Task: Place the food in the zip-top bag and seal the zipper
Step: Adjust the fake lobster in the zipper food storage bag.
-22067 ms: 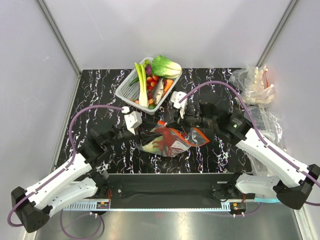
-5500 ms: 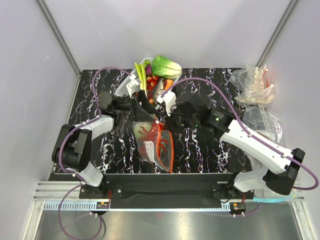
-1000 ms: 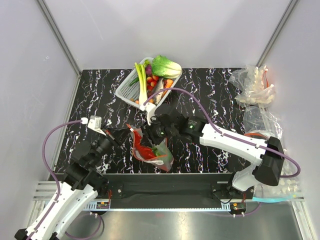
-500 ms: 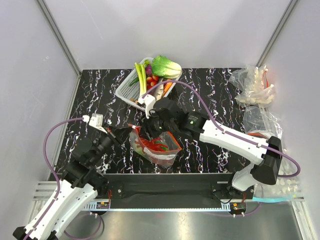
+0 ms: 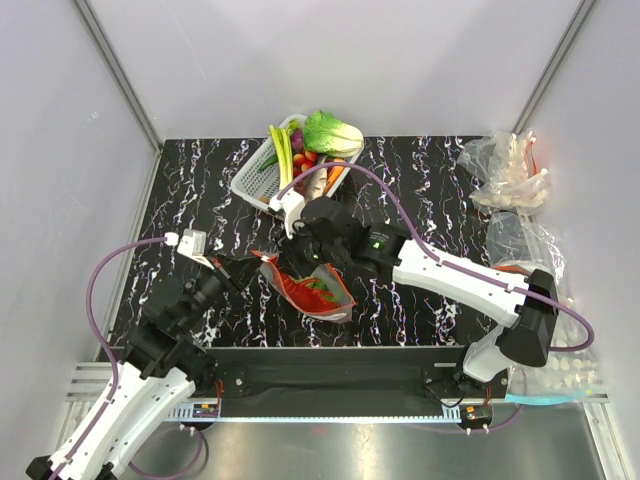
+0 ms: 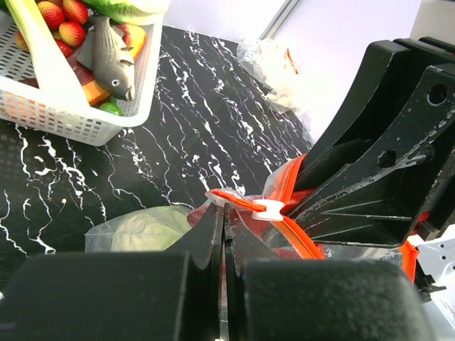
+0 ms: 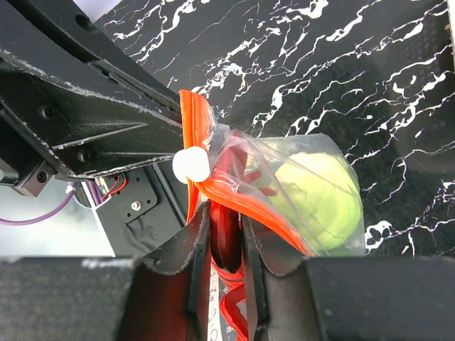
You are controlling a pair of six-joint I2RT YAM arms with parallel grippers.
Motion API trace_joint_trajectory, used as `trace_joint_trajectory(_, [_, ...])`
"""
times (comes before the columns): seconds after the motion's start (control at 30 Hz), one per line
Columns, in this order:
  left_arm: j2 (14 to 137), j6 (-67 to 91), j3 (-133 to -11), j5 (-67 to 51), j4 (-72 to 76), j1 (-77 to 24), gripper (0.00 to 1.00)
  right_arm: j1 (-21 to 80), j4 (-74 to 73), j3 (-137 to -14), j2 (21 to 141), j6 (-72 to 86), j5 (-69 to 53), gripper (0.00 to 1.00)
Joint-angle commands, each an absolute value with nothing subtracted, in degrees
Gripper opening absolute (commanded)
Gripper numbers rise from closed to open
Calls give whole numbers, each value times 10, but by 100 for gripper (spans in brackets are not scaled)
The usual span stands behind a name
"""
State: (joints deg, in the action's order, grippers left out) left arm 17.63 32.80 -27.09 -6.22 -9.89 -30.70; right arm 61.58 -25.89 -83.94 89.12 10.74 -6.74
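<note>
The zip-top bag [image 5: 325, 298] hangs between my two grippers at the table's middle front. The red lobster [image 5: 312, 290] and the pale green cabbage [image 7: 320, 192] are inside it; the cabbage also shows in the left wrist view [image 6: 151, 227]. The red-orange zipper [image 6: 298, 238] runs along the mouth, with its white slider [image 6: 269, 208] near my left gripper; the slider also shows in the right wrist view [image 7: 190, 166]. My left gripper [image 6: 222, 213] is shut on the bag's mouth corner. My right gripper [image 7: 225, 214] is shut on the red lobster at the bag's open mouth.
A white basket [image 5: 250, 180] with leek, bok choy, a toy fish and small fruits stands at the back, also in the left wrist view [image 6: 71, 117]. A crumpled clear plastic heap [image 5: 505, 170] and more clear plastic [image 5: 520, 240] lie at the right edge.
The bag has been lowered a little and turned between the grippers. The right gripper has shifted left and slightly to the front along the mouth, and the red strip now stretches between the two grippers.
</note>
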Motion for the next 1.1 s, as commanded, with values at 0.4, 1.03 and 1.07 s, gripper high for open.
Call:
trace_joint_trajectory(0.4, [150,301,-338,-92,-106,-312,0,570,-233,-767,897,130,-141,0])
trace_joint_trajectory(1.03, [143,312,-316,-75,-93,-312,0,567,-212,-688,917,133,-158,0])
trace_joint_trajectory(1.07, [142,312,-314,-76,-91,-311,0,567,-212,-688,918,133,-156,0])
